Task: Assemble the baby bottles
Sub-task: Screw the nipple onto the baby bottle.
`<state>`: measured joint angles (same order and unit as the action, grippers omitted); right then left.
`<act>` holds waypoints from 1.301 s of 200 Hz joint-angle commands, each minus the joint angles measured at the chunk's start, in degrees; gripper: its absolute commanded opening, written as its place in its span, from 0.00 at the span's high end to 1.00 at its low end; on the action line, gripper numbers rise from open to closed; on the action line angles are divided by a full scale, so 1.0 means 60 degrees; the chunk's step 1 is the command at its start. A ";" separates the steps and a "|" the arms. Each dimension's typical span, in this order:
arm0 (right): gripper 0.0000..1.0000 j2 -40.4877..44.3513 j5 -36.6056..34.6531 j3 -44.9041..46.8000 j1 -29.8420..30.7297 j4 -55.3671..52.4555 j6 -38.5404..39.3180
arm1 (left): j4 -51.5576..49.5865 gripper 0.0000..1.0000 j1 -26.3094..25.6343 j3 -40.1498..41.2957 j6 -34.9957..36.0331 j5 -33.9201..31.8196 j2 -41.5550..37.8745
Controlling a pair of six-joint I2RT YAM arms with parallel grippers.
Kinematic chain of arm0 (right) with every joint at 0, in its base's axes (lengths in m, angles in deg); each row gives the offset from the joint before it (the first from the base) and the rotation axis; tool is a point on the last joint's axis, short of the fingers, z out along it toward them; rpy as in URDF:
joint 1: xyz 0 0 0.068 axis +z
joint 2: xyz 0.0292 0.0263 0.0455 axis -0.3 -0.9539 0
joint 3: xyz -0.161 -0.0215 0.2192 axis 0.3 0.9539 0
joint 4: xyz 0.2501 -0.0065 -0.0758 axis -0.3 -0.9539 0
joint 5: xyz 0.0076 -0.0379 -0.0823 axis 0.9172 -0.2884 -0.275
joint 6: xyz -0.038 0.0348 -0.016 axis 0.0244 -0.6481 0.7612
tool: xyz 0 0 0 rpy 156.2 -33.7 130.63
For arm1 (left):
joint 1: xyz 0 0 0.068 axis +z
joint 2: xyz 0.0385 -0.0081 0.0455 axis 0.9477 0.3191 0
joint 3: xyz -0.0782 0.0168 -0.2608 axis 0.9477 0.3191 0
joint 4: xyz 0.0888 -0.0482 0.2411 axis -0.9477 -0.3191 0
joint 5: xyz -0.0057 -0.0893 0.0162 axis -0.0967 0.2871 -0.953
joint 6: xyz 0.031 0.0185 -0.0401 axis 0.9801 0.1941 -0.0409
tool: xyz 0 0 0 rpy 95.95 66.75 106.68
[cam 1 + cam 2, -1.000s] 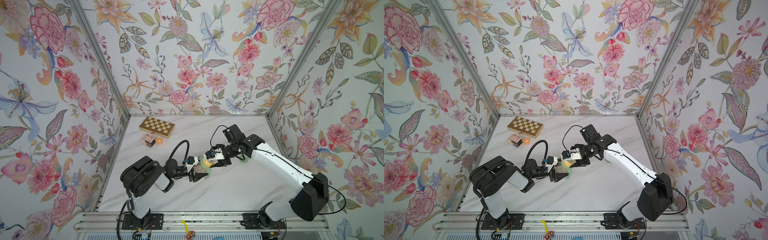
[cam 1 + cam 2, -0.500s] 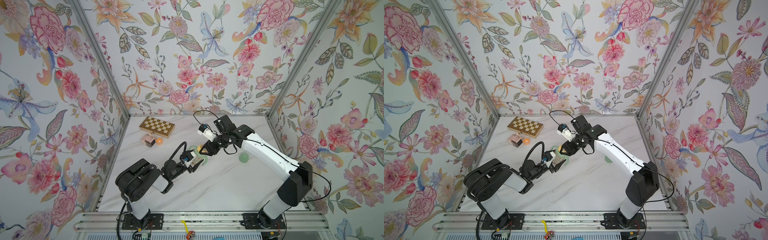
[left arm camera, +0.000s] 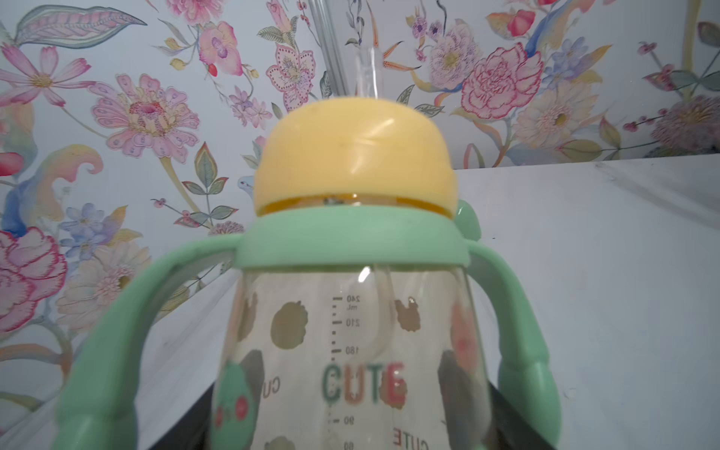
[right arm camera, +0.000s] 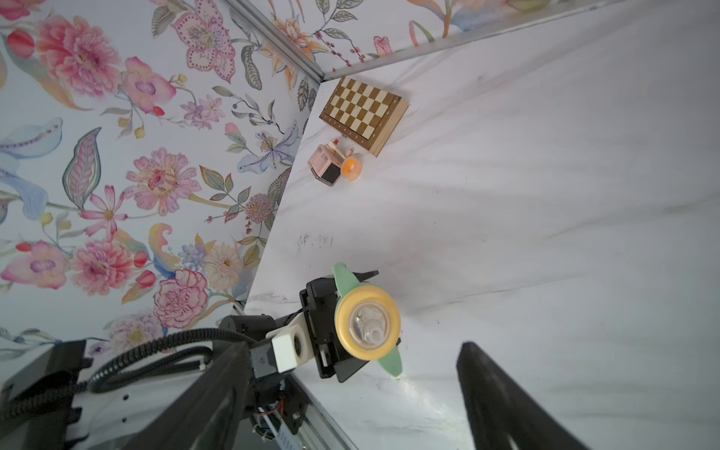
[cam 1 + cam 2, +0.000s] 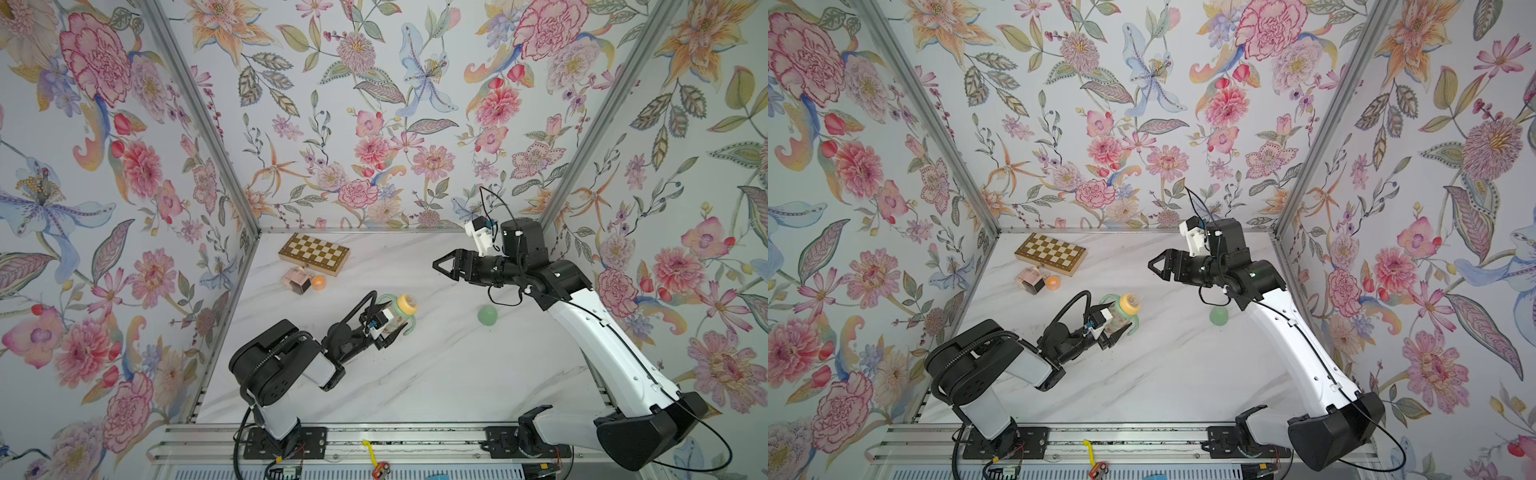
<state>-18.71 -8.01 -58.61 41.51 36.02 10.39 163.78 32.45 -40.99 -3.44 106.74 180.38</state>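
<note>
Floral-papered walls (image 5: 374, 104) close in a white marble table (image 5: 436, 374). A second ago the right pincer (image 5: 440, 264) was down at the bottle's collar, nose to nose with the left pincer (image 5: 388, 322). It has since pulled up and back towards the rear wall and now hangs well apart from the bottle. Its jaws have spread, and the right wrist view shows its dark fingers (image 4: 502, 401) wide apart with nothing between them. The right arm reaches from its front base, bends at the elbow and points its pincer slantwise down, back towards the left one.

The left arm lies low, with its pincer about level and pressed onto the bottle body (image 3: 350, 350), which it holds clear of the table. The body is clear, printed with a measuring scale and "CUTE". The pale green handle ring (image 3: 350, 243) sits round its neck, both handles curving down past the left pincer's jaws. The yellow collar (image 3: 354, 156) is seated above the ring, and the clear nipple (image 4: 370, 329) points away from the left pincer. The pale green dome cap (image 5: 487, 315) lies on the table, below and behind the right pincer, under its wrist.
</note>
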 commanded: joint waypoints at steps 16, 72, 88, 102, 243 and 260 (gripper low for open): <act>0.09 0.0726 0.1840 0.2125 0.0290 -0.0977 1.1826 | 0.2631 1.00 0.0184 -0.0632 -0.2901 0.3795 0.0280; 0.10 0.0532 0.0994 0.2670 0.0960 -0.0700 1.5403 | 0.2627 1.00 0.0157 -0.0956 -0.3378 0.4513 0.0656; 0.10 0.0269 0.1123 0.2607 0.1142 -0.0621 1.5593 | 0.2642 1.00 0.0154 -0.0920 -0.3315 0.4490 0.0704; 0.10 0.0006 0.1063 0.2556 0.1410 -0.0636 1.5696 | 0.2628 1.00 0.0162 -0.0936 -0.3329 0.4542 0.0750; 0.35 -0.0947 0.0903 0.1917 0.1879 -0.1356 1.5967 | 0.2635 1.00 0.0197 -0.1014 -0.3358 0.4806 0.0933; 0.44 -0.0904 0.0981 0.1834 0.1974 -0.1459 1.5819 | 0.2635 1.00 0.0230 -0.1007 -0.3329 0.4752 0.0899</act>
<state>-24.00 -2.78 -45.76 52.57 30.01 106.23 163.80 33.17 -45.64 -23.11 134.31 185.50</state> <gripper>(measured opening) 0.600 0.710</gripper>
